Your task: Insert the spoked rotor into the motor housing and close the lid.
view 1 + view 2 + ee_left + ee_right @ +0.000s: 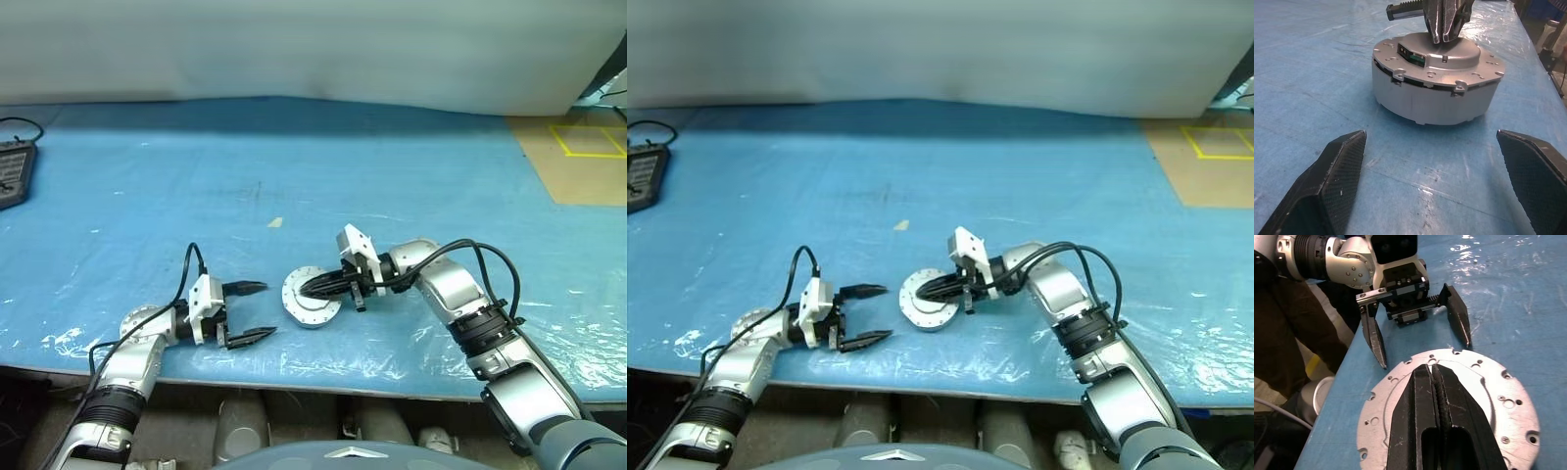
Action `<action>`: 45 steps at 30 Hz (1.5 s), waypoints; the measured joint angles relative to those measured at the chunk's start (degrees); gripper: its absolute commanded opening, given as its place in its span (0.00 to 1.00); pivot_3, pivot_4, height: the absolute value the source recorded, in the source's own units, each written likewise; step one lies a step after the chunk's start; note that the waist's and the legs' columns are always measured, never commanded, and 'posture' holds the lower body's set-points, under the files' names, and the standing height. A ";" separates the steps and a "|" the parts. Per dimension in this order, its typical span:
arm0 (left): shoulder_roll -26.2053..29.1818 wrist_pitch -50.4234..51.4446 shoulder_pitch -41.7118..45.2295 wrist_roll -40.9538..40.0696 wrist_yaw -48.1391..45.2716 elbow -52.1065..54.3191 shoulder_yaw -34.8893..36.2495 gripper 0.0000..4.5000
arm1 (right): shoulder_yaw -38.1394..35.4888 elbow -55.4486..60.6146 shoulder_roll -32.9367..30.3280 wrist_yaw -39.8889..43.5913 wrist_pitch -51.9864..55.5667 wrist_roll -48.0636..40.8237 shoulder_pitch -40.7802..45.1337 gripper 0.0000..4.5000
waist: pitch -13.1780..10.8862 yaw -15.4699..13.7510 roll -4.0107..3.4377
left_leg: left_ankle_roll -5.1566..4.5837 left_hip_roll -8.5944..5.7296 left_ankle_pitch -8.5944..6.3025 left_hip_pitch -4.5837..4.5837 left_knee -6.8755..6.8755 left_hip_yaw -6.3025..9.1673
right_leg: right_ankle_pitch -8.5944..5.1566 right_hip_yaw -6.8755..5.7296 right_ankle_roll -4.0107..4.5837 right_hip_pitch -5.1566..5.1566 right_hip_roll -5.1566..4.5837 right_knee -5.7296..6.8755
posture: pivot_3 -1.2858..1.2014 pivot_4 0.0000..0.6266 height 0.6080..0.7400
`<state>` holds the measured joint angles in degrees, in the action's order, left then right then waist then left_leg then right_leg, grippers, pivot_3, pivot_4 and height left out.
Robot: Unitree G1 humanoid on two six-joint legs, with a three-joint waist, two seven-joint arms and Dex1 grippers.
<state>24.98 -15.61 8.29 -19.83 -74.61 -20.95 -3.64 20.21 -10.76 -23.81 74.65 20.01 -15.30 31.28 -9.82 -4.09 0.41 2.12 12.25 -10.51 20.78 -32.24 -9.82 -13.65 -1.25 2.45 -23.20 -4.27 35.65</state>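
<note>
Now my right end effector [1436,377], fingers pressed together and empty, bears down on the lid [1459,66] to seat it on the motor housing [1425,100] on the blue table [411,186], while my left end effector [253,311] waits wide open just beside it.

I'm looking at what reads as a lab or test workshop: a long table [411,166] wrapped in blue sheeting under clear plastic film, a plain pale backdrop [294,49] behind it, yellow tape lines [588,140] marked on a brown patch of the table top, and a black cabled device [12,171] at the table's edge
</note>
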 measured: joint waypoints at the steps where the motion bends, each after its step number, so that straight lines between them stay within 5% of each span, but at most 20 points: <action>1: -0.34 0.00 0.35 0.03 0.13 -0.19 -0.07 1.00 | -0.44 -0.32 0.00 -0.72 -0.46 0.34 0.21 0.01 | 0.00 0.00 0.00 | 0.00 0.00 0.00 0.01 -0.01 0.00 | 0.00 0.00 0.00 0.00 0.00 0.00 | 0.52 0.24 1.00; 8: -1.08 -0.05 1.81 0.33 0.52 -1.03 -0.35 1.00 | -2.25 -2.08 -1.03 -2.98 -5.44 2.08 0.81 0.01 | 0.00 0.07 0.00 | 0.11 0.00 0.07 0.27 0.02 0.00 | 0.00 -0.03 0.00 -0.23 0.02 -0.03 | 0.52 0.24 1.00; 11: -1.11 -0.05 1.91 0.39 0.53 -1.06 -0.35 1.00 | -2.27 -1.71 -1.40 -1.72 -5.61 1.42 0.54 0.12 | 0.00 0.07 0.00 | 0.05 0.01 0.04 0.29 0.01 0.00 | 0.00 -0.03 0.00 -0.24 0.02 -0.03 | 0.52 0.24 1.00; 23: -0.49 0.07 0.08 0.12 0.62 0.42 -0.29 1.00 | -2.73 1.33 -2.03 2.39 -4.89 -1.23 0.32 0.99 | 0.00 0.08 0.00 | -0.01 0.04 0.00 0.25 0.00 0.00 | 0.00 -0.03 0.00 -0.23 0.02 -0.01 | 0.52 0.24 1.00; 41: -0.11 1.13 -0.68 -0.01 1.12 1.66 -0.29 1.00 | 0.21 -3.03 0.47 1.89 -11.30 3.86 -0.02 0.99 | 0.00 0.10 0.00 | -0.01 0.04 0.00 0.25 -0.01 0.00 | 0.00 -0.03 0.00 -0.22 0.02 -0.01 | 0.52 0.24 1.00; 45: 0.14 1.15 -0.95 -0.05 1.13 1.91 -0.28 1.00 | 0.60 -3.33 0.49 1.96 -12.43 4.41 -0.13 0.78 | 0.00 0.11 0.00 | -0.01 0.04 0.00 0.25 -0.01 0.00 | 0.00 -0.03 0.00 -0.22 0.02 0.00 | 0.52 0.24 1.00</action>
<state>25.12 -14.46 7.33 -19.87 -73.48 -19.04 -3.92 20.81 -14.09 -23.32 76.61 7.58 -10.89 31.16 -9.82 -3.99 0.41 2.11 12.29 -10.51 21.02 -32.24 -9.82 -13.65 -1.28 2.45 -23.42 -4.25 35.65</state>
